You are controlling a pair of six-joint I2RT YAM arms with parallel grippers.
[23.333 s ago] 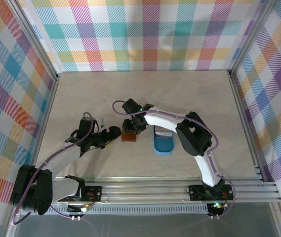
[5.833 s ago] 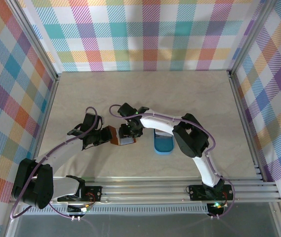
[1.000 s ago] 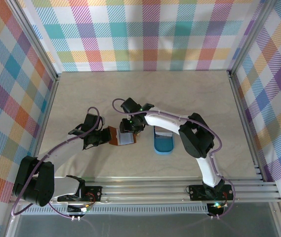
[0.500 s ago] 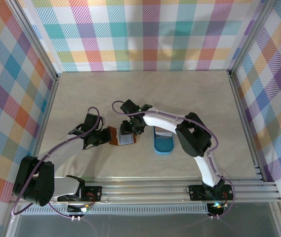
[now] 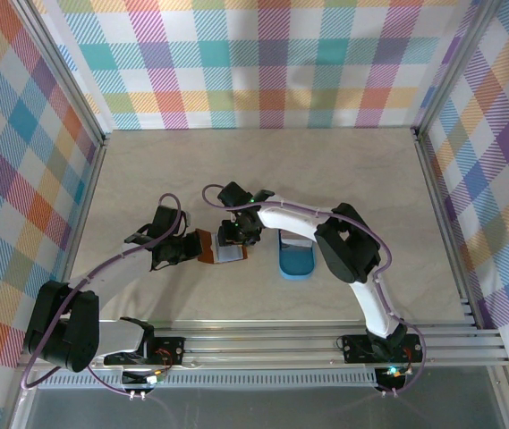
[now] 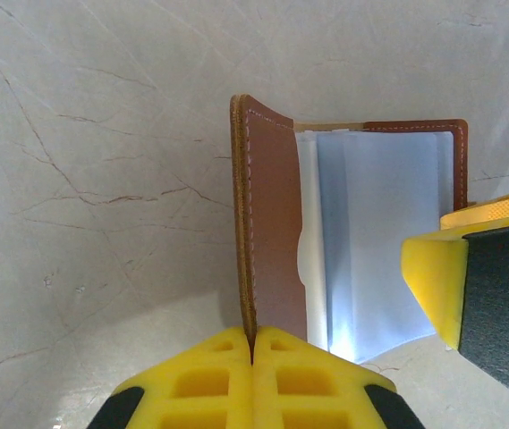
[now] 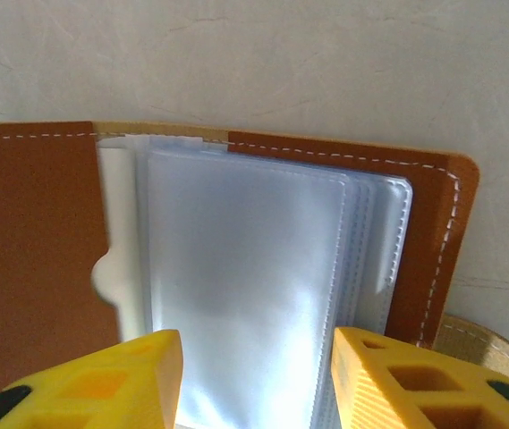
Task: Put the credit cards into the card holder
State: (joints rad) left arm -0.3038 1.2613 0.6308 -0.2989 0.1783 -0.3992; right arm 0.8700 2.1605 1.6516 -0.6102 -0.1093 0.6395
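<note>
Top view: your left claw [image 5: 191,249] grips the card holder [image 5: 221,248] by its left side. The right claw [image 5: 234,236] hangs over the open pages, mid-bench [image 5: 352,179]. Pale credit cards [image 5: 296,239] lie in the blue tray [image 5: 294,268], just right of the holder.

Left wrist: the claw is pinched tight on the edge of the brown cover [image 6: 272,232], which stands near upright beside the clear sleeves [image 6: 379,232]. It is a thin bite. If it slips, the cover will likely flop over the sleeves.

Right wrist: the claw [image 7: 254,384] is half spread astride the sleeves (no card seen between the pads). Pressing down could crease them or skid the holder's unpinned right half toward the tray.
</note>
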